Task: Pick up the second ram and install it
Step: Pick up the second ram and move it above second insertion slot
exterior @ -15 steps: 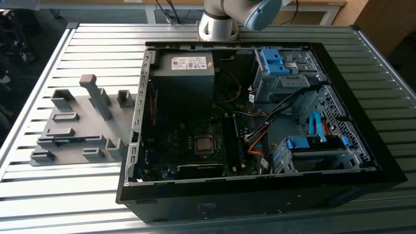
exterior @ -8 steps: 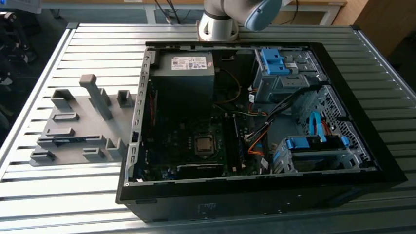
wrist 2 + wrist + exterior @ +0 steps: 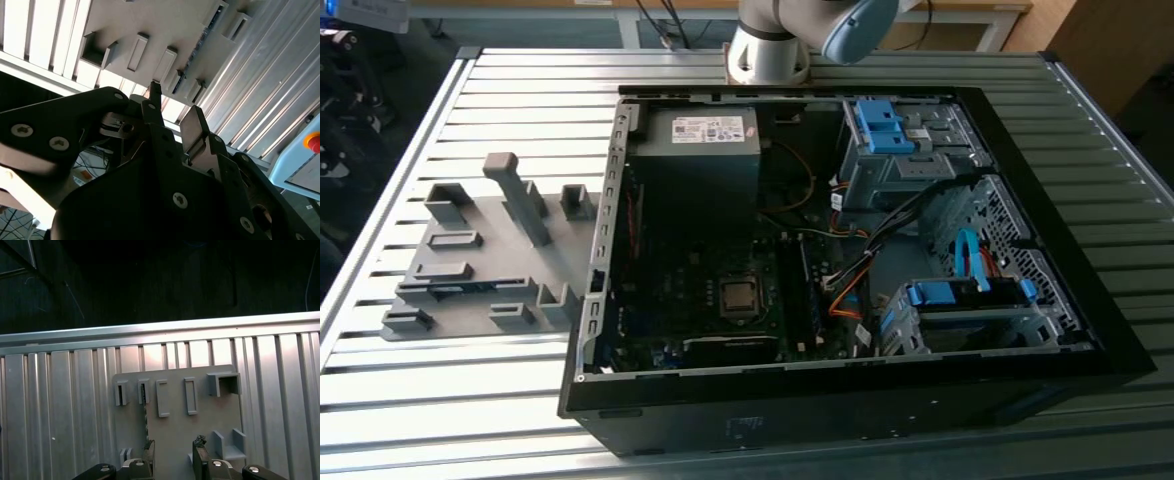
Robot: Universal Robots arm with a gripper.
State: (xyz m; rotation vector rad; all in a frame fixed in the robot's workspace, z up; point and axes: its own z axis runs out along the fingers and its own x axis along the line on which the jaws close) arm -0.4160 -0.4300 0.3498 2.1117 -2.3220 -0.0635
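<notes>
We find the gripper (image 3: 175,459) hovering above the grey tray (image 3: 480,215), jaws apart and holding nothing, which we judge to be the approach stage of the pick-up. The second memory stick (image 3: 454,290) stands on edge in a slot of that tray, near the edge of the bench (image 3: 454,400) at the exterior view's left, beside the open computer case (image 3: 854,410). By our reading, the grasp calls for one jaw on each face of the thin board.

Exterior view looks down from above; all three views share the grey tray (image 3: 494,275) (image 3: 165,20) (image 3: 175,430).
</notes>
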